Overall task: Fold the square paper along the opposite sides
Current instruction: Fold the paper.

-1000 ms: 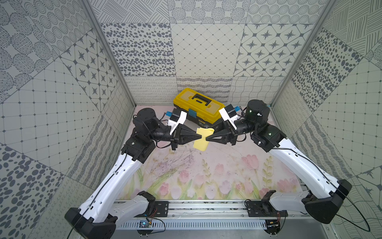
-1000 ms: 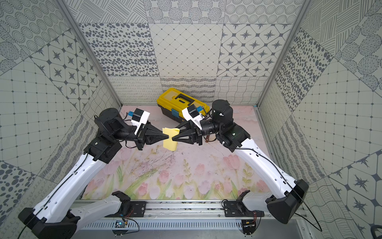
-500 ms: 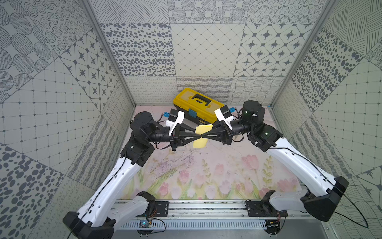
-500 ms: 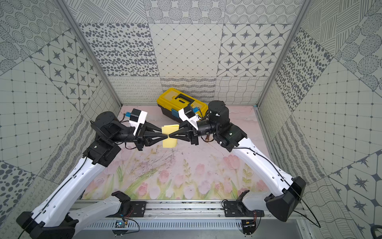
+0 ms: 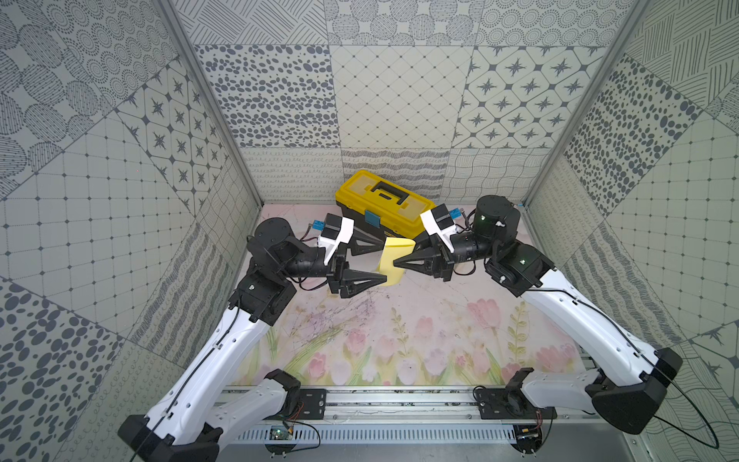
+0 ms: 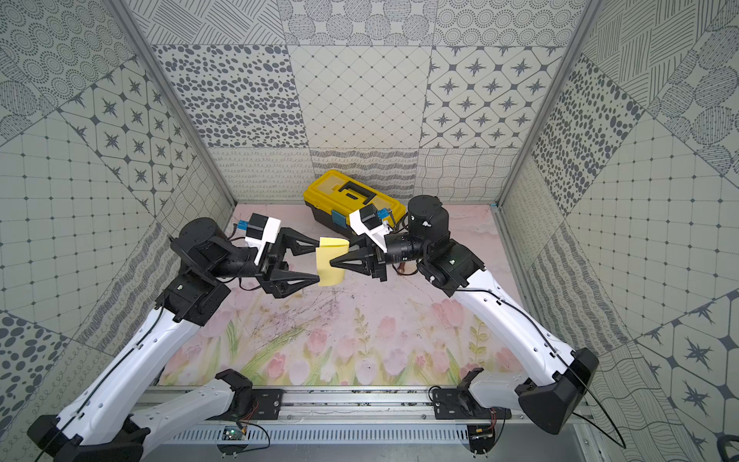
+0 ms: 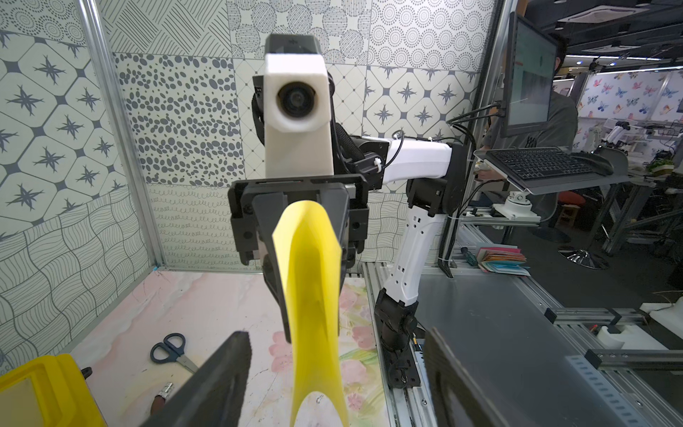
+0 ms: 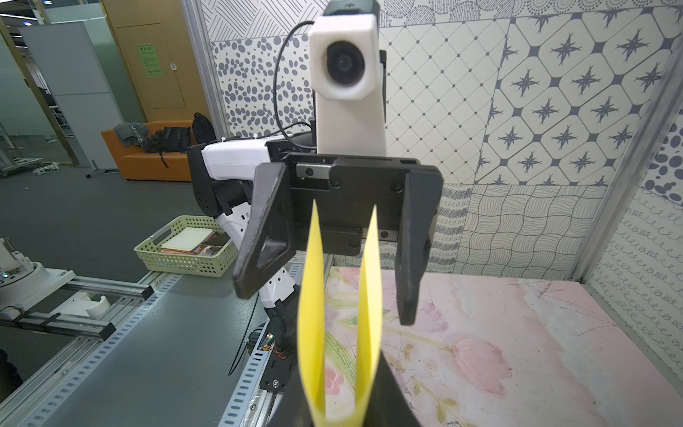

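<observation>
The square paper loops pale yellow, pinched by right end effector; left end effector gapes.

Between left pincer and right pincer, square paper; toolbox behind, scissors perhaps nearby

My table, tulip-printed top. Directly on it: yellow-and-black toolbox at the back wall, lid shut; dark-handled scissors lying flat near the toolbox, not touching it.

The pale-yellow square paper hangs in midair, bent double, its halves spread apart.
</observation>
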You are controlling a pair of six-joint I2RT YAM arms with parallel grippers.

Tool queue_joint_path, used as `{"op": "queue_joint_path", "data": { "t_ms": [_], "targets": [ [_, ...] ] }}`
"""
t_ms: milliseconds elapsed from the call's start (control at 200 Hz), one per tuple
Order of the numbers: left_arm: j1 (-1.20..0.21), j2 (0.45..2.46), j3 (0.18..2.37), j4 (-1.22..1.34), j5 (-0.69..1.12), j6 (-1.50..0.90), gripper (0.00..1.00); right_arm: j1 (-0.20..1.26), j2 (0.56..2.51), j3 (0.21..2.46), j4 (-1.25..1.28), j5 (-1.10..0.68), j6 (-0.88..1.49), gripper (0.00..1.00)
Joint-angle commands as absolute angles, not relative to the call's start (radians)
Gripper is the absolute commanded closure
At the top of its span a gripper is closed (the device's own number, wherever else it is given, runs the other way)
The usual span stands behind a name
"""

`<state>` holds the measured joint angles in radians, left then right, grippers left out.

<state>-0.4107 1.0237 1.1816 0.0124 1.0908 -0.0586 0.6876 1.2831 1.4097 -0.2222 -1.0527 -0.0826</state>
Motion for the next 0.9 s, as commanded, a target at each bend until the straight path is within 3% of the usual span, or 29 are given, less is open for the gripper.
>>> {"op": "queue_joint_path", "data": {
  "t_ms": [0,565,896],
  "targets": [
    [-0.411,1.062,1.189,-0.006,1.101,-0.025,0.2,0.686,1.264,1.442,-0.206,-1.072,-0.08,0.76],
    [-0.415,1.063,1.146,0.0,1.195,-0.046,0.17,0.683,1.315,1.491,-0.203,-1.022,-0.086,0.76],
    [-0.417,1.085,1.15,0.0,1.194,-0.054,0.53,0.683,1.309,1.484,-0.199,-1.014,-0.083,0.75]
  ]
}}
